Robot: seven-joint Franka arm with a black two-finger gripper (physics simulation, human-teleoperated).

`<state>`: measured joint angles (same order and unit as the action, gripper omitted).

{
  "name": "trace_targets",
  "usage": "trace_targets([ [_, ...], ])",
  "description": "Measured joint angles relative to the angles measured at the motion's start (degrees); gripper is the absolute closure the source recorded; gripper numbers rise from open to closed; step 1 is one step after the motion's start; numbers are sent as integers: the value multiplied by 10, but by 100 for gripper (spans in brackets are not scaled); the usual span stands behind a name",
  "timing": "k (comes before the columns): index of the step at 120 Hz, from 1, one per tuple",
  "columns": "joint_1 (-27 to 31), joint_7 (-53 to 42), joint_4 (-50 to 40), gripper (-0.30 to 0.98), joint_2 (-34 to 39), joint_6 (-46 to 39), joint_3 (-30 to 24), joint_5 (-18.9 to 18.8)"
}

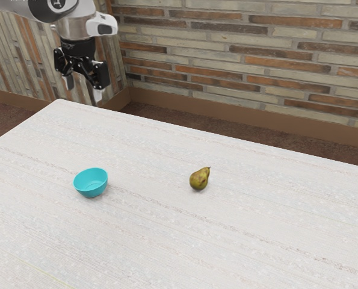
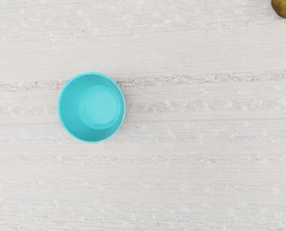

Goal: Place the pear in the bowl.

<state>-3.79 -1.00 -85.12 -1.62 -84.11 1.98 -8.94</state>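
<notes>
Fingers apart + whole pear, ext. view

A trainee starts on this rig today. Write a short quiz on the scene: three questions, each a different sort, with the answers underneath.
1. Multiple choice: what colour is the bowl? A) brown B) turquoise C) white
2. True or false: the gripper is open and holds nothing.
3. Fill in the blank: the pear rests on the ____, apart from the bowl.

Key: 1: B; 2: true; 3: table
</notes>
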Motion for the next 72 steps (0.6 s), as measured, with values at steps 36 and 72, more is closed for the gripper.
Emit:
trace_targets([
  [36, 2, -2, -25, 0, -51, -82, -5, 48],
  [72, -16, -6, 20, 0, -204, -187, -60, 88],
])
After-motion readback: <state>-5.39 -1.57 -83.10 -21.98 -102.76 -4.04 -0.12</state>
